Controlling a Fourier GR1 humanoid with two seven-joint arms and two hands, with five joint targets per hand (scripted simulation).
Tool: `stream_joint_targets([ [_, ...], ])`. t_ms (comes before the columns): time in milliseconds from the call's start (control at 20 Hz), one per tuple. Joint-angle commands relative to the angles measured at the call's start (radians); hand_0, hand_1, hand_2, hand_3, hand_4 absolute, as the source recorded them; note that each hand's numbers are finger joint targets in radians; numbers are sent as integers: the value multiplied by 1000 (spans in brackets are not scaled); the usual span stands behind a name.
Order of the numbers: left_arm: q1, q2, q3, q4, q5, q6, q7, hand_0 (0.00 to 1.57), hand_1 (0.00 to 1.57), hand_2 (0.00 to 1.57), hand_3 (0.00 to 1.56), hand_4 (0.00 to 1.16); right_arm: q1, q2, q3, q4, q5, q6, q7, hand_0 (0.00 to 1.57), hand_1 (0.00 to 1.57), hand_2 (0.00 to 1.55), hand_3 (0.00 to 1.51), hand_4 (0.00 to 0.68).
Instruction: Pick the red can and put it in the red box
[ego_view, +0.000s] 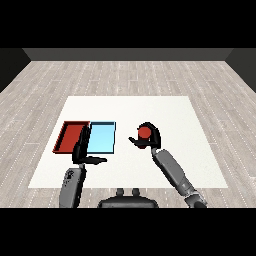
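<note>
In the head view, the right hand (150, 137) is curled round the red can (143, 132), with the can's top showing between fingers and thumb. Well off to its left, the left hand (83, 149) has straight, relaxed fingers reaching over the seam between the red tray (69, 135) and the light blue tray (102, 137). Both trays lie side by side on the white table (165, 110), which stands on a grey plank floor (130, 75).

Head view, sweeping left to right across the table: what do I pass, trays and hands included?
red tray → left hand → light blue tray → right hand, curled round the red can.
</note>
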Motion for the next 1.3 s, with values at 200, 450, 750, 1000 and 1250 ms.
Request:
stream_joint_targets([
  [200,37,-9,-46,-70,17,-32,52,0,0,0,0,0,21,42,-31,-179,120,-25,81,1558,1558,1459,1406,611],
  [450,-44,-30,-180,-76,-14,11,153,0,0,0,0,0,-37,68,-62,-146,130,-2,68,1561,1561,1460,1408,602],
  [750,-149,-31,-299,-8,1,130,214,0,0,0,0,0,21,63,-41,-314,202,-8,141,1571,1571,1469,1415,650],
  [1000,-150,-31,-277,-51,66,50,275,0,0,0,0,0,7,135,-64,-238,240,19,74,1571,1571,1483,1427,649],
  [1250,-151,-31,-380,117,35,144,145,0,0,0,0,0,78,147,-97,-265,241,75,-6,1571,1571,1480,1421,647],
])
